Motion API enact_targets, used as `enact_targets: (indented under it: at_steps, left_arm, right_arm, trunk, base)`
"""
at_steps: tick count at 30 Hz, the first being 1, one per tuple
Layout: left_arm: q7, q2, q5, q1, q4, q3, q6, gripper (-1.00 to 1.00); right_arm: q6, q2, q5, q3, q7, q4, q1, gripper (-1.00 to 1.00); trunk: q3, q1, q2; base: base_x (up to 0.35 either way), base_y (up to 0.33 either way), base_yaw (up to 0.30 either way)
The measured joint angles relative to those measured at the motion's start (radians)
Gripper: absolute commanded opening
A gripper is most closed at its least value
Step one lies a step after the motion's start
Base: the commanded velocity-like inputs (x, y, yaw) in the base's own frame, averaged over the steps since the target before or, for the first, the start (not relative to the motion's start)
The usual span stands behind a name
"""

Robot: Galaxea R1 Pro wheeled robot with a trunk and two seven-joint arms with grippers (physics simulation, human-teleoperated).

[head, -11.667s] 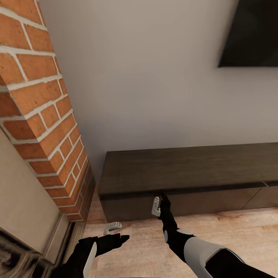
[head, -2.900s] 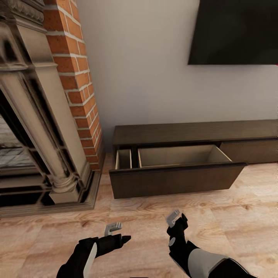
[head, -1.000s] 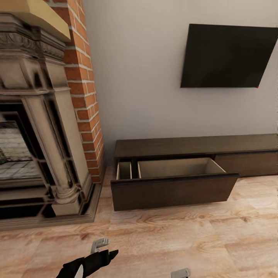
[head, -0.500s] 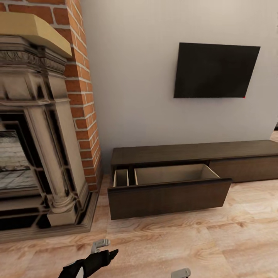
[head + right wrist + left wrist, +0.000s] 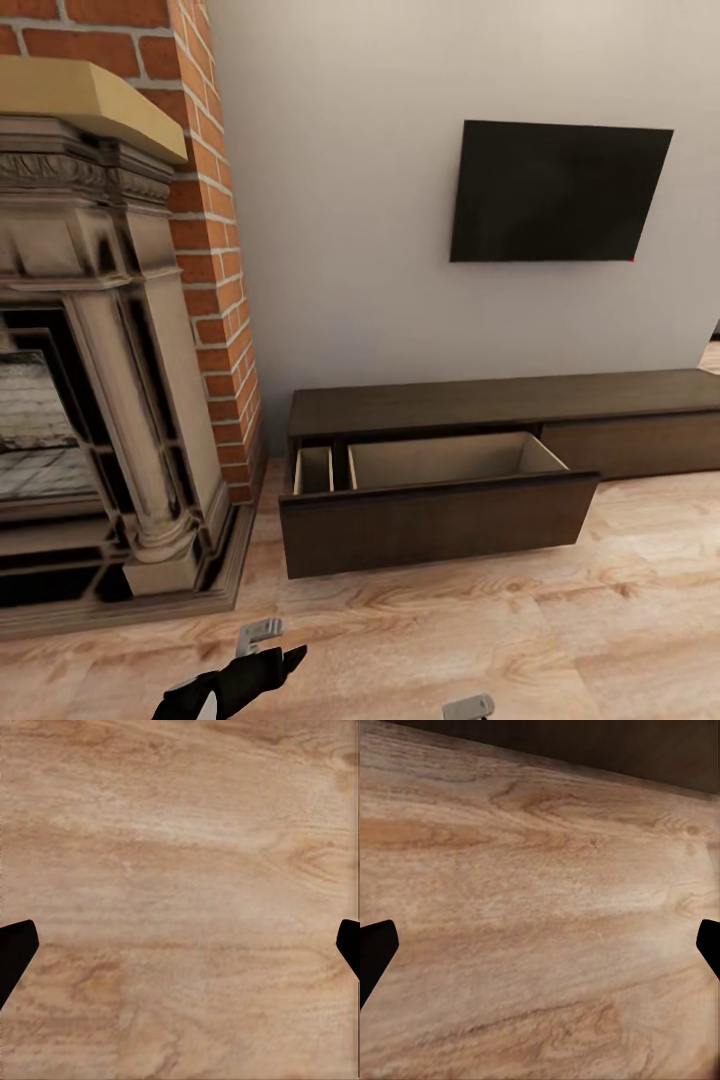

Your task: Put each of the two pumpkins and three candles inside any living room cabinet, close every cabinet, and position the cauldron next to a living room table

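Cabinet [image 5: 480, 405] stands against the wall beside the fireplace [image 5: 100, 400], drawer [image 5: 440, 490] pulled out, apparently empty. Left gripper [image 5: 540, 945] and right gripper [image 5: 180, 945] spread wide over floor [image 5: 500, 640].

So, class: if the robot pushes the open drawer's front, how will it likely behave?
The drawer would probably slide straight back into the cabinet, since it hangs pulled out. Its wide flat front looks stiff and unlikely to flex. Nothing shows in its visible pale inside, so probably light.

Cabinet [image 5: 480, 405]: long, low, dark brown, against wall; left drawer [image 5: 440, 505] pulled out, tan inside empty.
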Motion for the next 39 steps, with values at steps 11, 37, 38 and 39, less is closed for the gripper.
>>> enact_targets:
  at_steps: [11, 37, 38, 39]
  left_arm:
    - [0.0, 0.0, 0.001, 0.0, 0.018, 0.0, -0.038, 1.0]
    - [0.0, 0.018, 0.001, 0.0, 0.026, 0.004, -0.048, 1.0]
    - [0.001, 0.018, 0.001, 0.0, 0.027, 0.004, -0.048, 1.0]
    - [0.001, 0.018, 0.001, 0.0, 0.027, 0.004, -0.048, 1.0]
  right_arm:
    - [0.0, 0.0, 0.0, 0.0, 0.0, 0.0, 0.0, 1.0]
    - [-0.002, 0.0, 0.0, -0.002, 0.0, 0.0, 0.0, 1.0]
    - [-0.002, 0.0, 0.0, -0.002, 0.0, 0.0, 0.0, 1.0]
    - [-0.002, 0.0, 0.0, -0.002, 0.0, 0.0, 0.0, 1.0]
  trunk:
    - [0.034, -0.042, 0.077]
    - [0.116, -0.142, 0.259]
    - [0.119, -0.146, 0.266]
    - [0.122, -0.15, 0.273]
  base:
    - [0.0, 0.0, 0.0]
    - [0.0, 0.0, 0.0]
    - [0.0, 0.0, 0.0]
    - [0.0, 0.0, 0.0]
